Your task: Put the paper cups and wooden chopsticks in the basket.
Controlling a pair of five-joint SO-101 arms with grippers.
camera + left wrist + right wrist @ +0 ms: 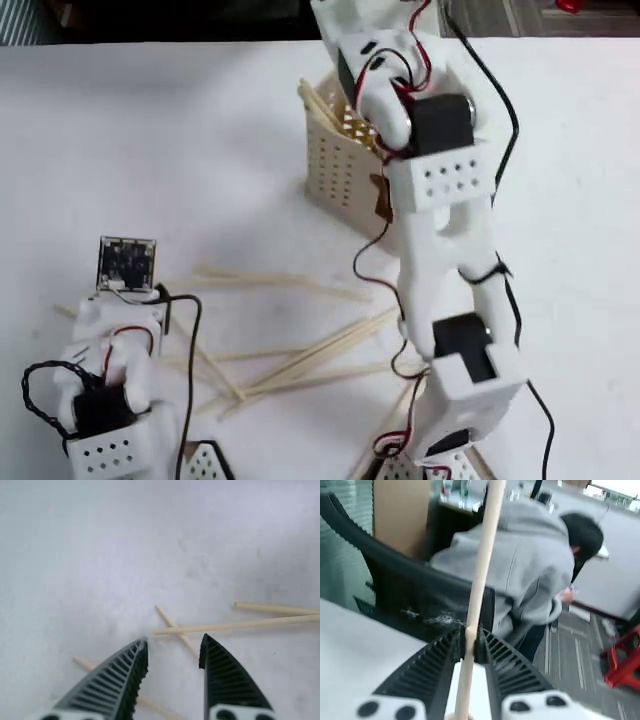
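The right gripper (468,638) is clenched on a single wooden chopstick (481,575), pinched between the ribbed jaws near one end. The stick's long axis runs on out past the fingertips, roughly in line with the gripper. In the high view this arm reaches to the far side of the table (200,150) and hangs over the perforated basket (340,175), where other sticks (322,108) already lean out of the far-left corner. The step in hand looks like dropping this chopstick in. The arm hides the stick's end, so I cannot tell whether it is over the opening. The next move calls for getting that end inside the rim, then letting go so the stick stands among the others.

The left gripper (172,647) hangs near and to the left with its jaws spread, grasping nothing. It is low over loose chopsticks (310,350). These lie flat and crossed, mostly slanting from near-left to far-right. One long stick (225,626) lies just beyond its tips and seems the likeliest next pick.
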